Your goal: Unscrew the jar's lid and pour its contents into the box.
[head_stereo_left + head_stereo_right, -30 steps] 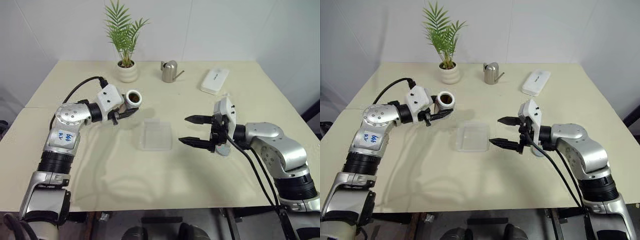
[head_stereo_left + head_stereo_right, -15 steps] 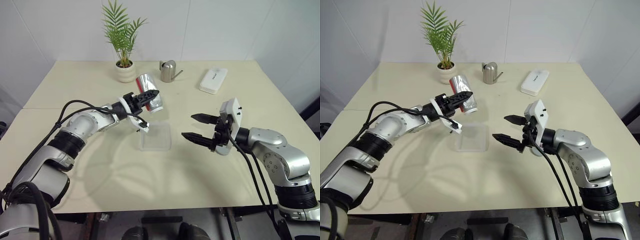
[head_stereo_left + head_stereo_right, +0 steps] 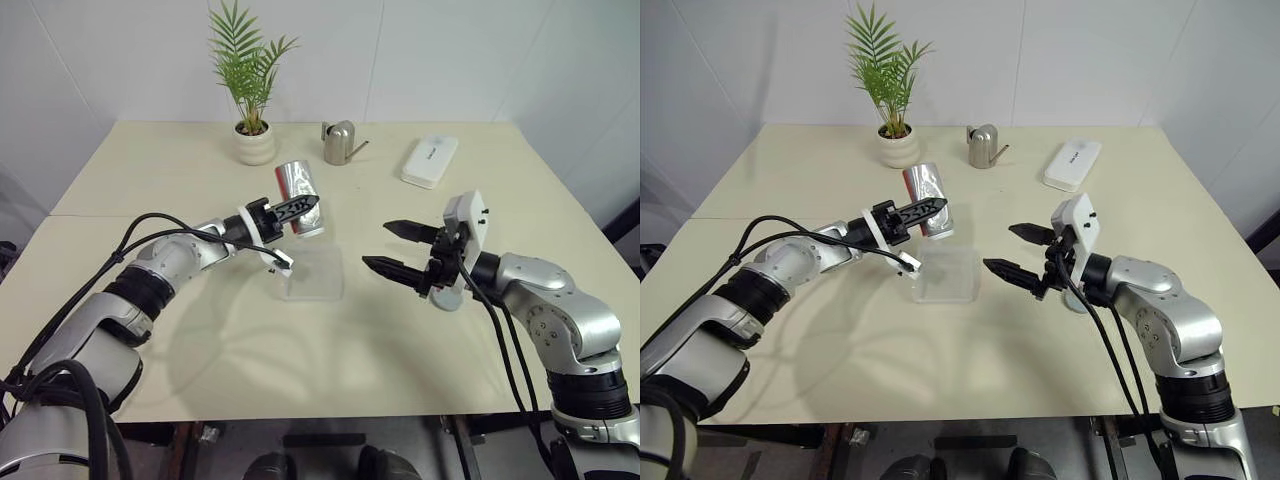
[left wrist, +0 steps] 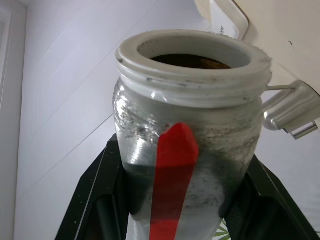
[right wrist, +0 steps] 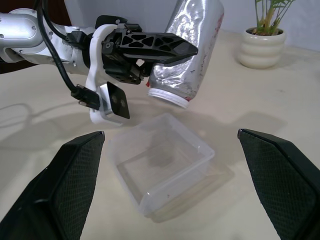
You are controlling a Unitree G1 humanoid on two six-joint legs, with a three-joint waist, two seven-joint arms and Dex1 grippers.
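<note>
One shallow square clear plastic box (image 3: 311, 273) sits near the middle of the pale counter (image 3: 200, 340), and everything else is placed from it.

To the box's left and slightly above it, the left pincer (image 3: 298, 208) is clamped tight on the one small silvery-grey jar with a red stripe (image 3: 299, 198). The jar is tipped mouth-down, its open white rim hanging over the box's far edge — no cap on it. In the left wrist view, brown contents (image 4: 192, 61) show inside the mouth.

Far behind the box, along the counter's back edge, stand one green palm in a ribbed white pot (image 3: 254, 143), one small steel watering can (image 3: 339, 143) and one white oblong case (image 3: 429, 161).

To the box's right, the right pincer (image 3: 397, 249) hovers level with its two black fingers (image 3: 405, 230) spread wide and nothing between them — pointing toward the box. One flat round grey lid (image 3: 447, 297) lies on the counter beneath that wrist, mostly hidden by it.
</note>
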